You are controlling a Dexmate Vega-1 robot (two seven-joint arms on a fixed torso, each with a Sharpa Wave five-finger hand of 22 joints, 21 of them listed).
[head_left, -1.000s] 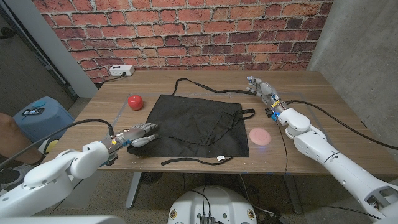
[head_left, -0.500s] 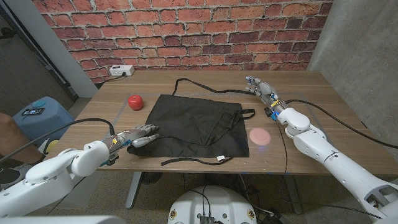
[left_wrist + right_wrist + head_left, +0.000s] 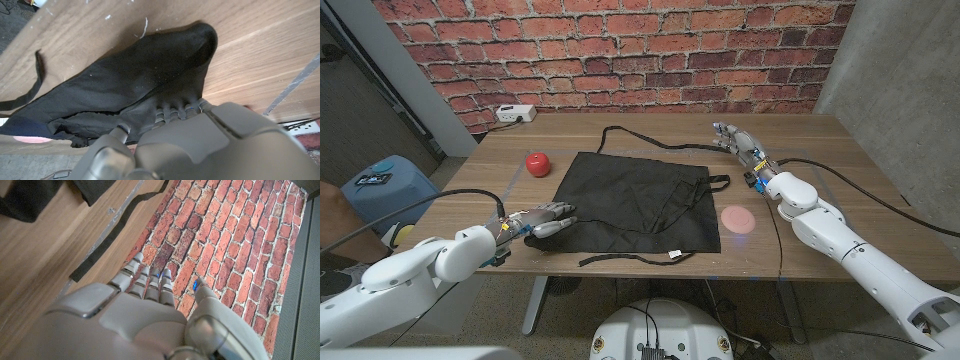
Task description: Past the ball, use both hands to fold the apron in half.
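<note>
Reaching in from the near left corner, the left arm lies low along the table [image 3: 840, 140] edge, forearm angled toward the middle. Left hand [image 3: 542, 221] sits at the near left corner of the black apron [image 3: 640, 200]; fingers point toward the cloth and lie on its edge. Left wrist view: fingertips [image 3: 176, 107] rest on the apron [image 3: 125, 85], cloth mostly flat around them. Whether the cloth is actually pinched or only pressed, cannot tell.

Right arm stretches from the near right corner across the table's right side, elbow bent, forearm pointing toward the brick wall [image 3: 620, 50]. Right hand [image 3: 738, 142] hovers at the far right, just beside the apron's neck strap [image 3: 650, 143]. Fingers extended and close together, nothing in them. Right wrist view: right hand [image 3: 145, 305] with fingers straight, strap [image 3: 110, 240] on the wood ahead of them, not touching.

Apron spread flat mid-table, ties trailing off its near edge. Red ball [image 3: 537, 163] sits on the wood just off the apron's far left corner. Pink disc [image 3: 737, 220] lies right of the apron.
</note>
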